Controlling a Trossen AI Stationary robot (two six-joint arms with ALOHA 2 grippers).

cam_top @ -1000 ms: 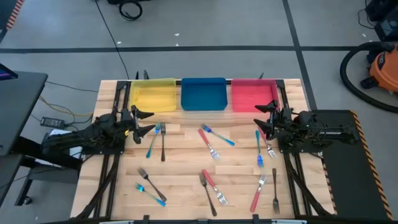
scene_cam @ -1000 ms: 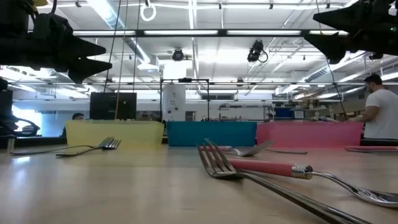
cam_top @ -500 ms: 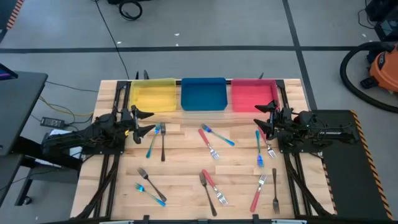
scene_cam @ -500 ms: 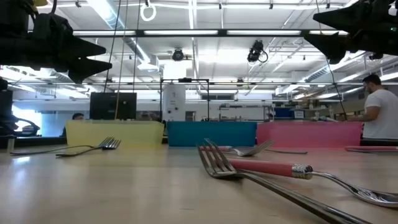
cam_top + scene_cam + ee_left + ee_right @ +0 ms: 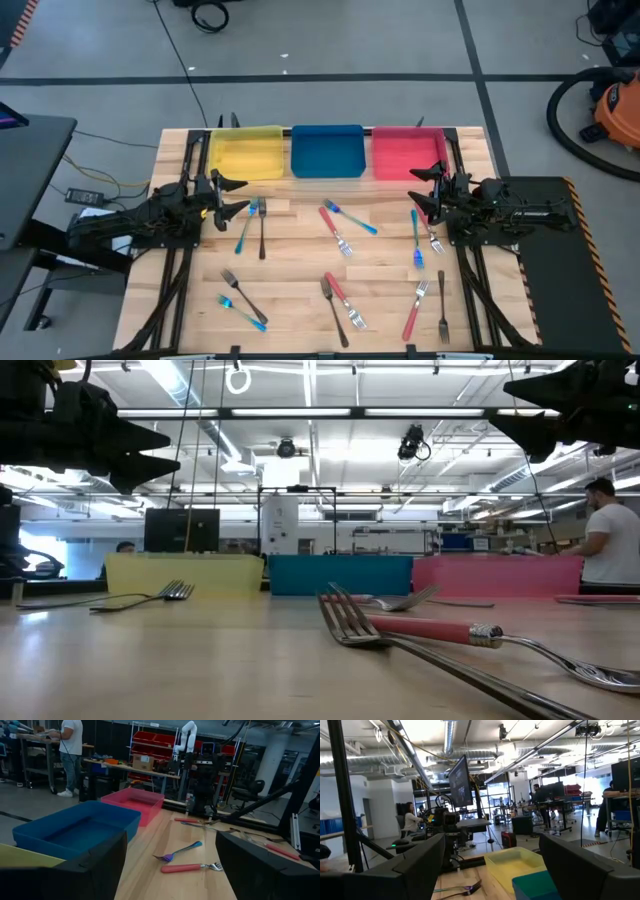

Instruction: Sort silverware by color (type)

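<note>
Several forks lie flat and scattered on the wooden table: blue-handled ones, red-handled ones, dark metal ones. My left gripper hovers open at the table's left edge, pointing level toward the right. My right gripper hovers open at the right edge, pointing left and tipped slightly up. Neither has anything between its fingers. The left wrist view shows a blue fork and a red fork ahead.
Three bins stand along the far edge: yellow, blue, pink. A vacuum stands on the floor at the right. A person stands in the room beyond. Bare wood lies between the bins and the forks.
</note>
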